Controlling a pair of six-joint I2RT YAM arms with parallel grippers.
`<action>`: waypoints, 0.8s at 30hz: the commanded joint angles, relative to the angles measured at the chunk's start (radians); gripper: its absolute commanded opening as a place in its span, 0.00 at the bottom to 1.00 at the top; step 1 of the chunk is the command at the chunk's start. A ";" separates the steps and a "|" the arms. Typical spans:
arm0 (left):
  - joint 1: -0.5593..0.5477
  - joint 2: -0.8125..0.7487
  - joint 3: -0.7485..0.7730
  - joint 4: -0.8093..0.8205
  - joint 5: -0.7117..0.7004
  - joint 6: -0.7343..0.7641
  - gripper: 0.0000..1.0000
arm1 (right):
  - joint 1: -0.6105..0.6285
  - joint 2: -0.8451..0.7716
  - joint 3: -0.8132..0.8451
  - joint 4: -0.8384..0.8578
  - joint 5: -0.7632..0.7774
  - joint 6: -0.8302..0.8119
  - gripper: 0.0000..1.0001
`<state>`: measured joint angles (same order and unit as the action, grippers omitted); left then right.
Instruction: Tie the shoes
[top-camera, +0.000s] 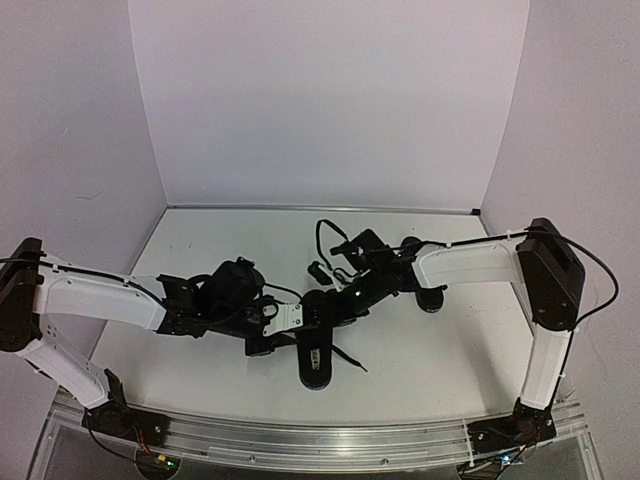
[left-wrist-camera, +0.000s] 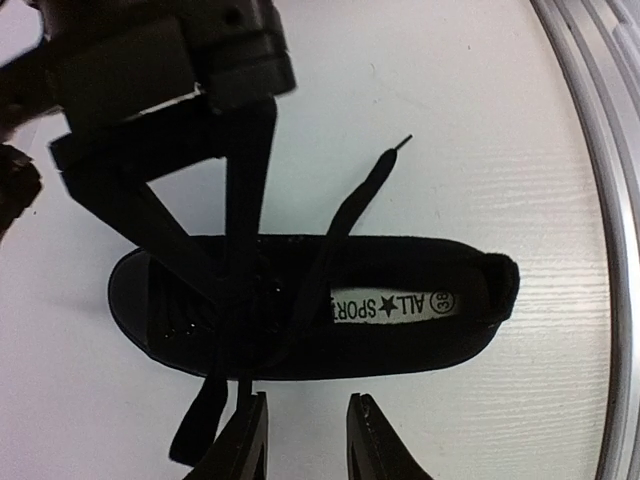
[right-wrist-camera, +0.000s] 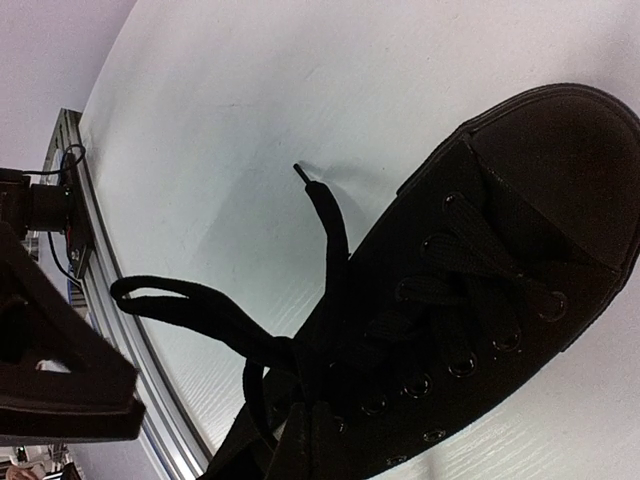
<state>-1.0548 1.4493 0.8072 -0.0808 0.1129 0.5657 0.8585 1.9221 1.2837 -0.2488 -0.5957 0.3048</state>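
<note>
One black lace-up shoe (top-camera: 316, 368) lies near the table's front edge, between my two grippers. In the left wrist view the shoe (left-wrist-camera: 420, 345) stands on its sole with its white size label showing. My left gripper (left-wrist-camera: 308, 400) stands open just beside the shoe's side wall, with nothing between its fingers; a loose lace end (left-wrist-camera: 195, 425) hangs by its left finger. My right gripper (left-wrist-camera: 160, 60) hovers over the toe end, shut on taut lace strands (left-wrist-camera: 245, 190). The right wrist view shows the shoe (right-wrist-camera: 520, 200), a lace loop (right-wrist-camera: 160, 295) and a free lace tip (right-wrist-camera: 300, 172).
The metal rail (left-wrist-camera: 600, 150) along the table's near edge runs close to the shoe's heel. A small black piece (top-camera: 318, 270) lies behind the grippers. A dark rounded thing (top-camera: 432, 298) sits under the right forearm; I cannot tell what it is.
</note>
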 joint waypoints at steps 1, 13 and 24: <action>-0.003 0.063 0.071 0.006 -0.030 0.112 0.27 | -0.003 -0.031 -0.004 0.022 -0.008 0.009 0.00; -0.001 0.186 0.135 0.035 -0.045 0.170 0.25 | -0.003 -0.029 -0.004 0.025 -0.011 0.012 0.00; 0.003 0.184 0.137 0.034 -0.039 0.144 0.00 | -0.003 -0.031 -0.002 0.026 -0.012 0.014 0.00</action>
<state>-1.0550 1.6523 0.9069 -0.0696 0.0750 0.7261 0.8581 1.9221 1.2819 -0.2398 -0.5961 0.3164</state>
